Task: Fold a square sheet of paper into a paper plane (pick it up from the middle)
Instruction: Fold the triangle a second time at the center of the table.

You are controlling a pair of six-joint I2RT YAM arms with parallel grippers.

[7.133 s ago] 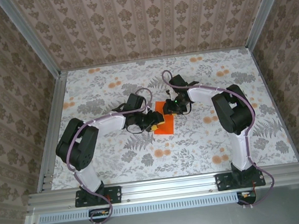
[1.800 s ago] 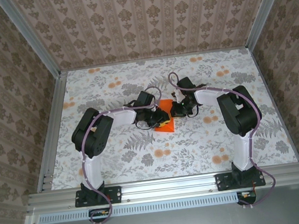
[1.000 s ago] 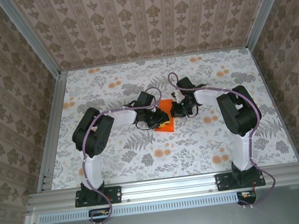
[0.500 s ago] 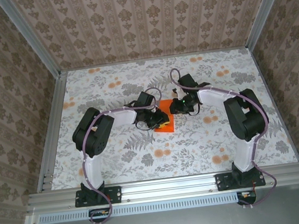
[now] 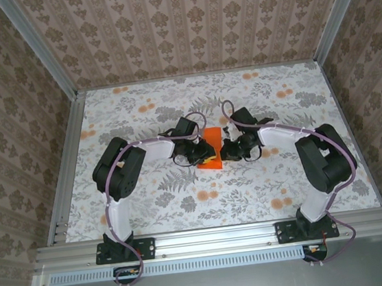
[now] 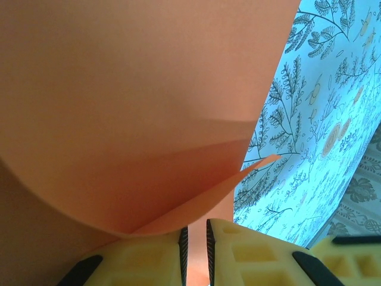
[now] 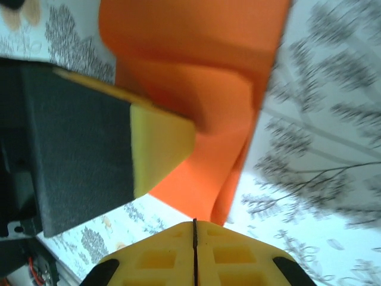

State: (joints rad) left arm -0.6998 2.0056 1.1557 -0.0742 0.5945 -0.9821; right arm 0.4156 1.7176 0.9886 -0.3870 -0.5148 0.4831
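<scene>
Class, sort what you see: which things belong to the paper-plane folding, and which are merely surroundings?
Job: square sheet of paper, left gripper, right gripper.
Surroundings: flowered table cover, wallpapered walls, metal frame.

Bright orange paper (image 5: 212,138), grey floral table (image 5: 132,108)

Right gripper (image 5: 224,153) now nearer, at the square sheet of paper (image 5: 212,139)'s right edge.
</scene>
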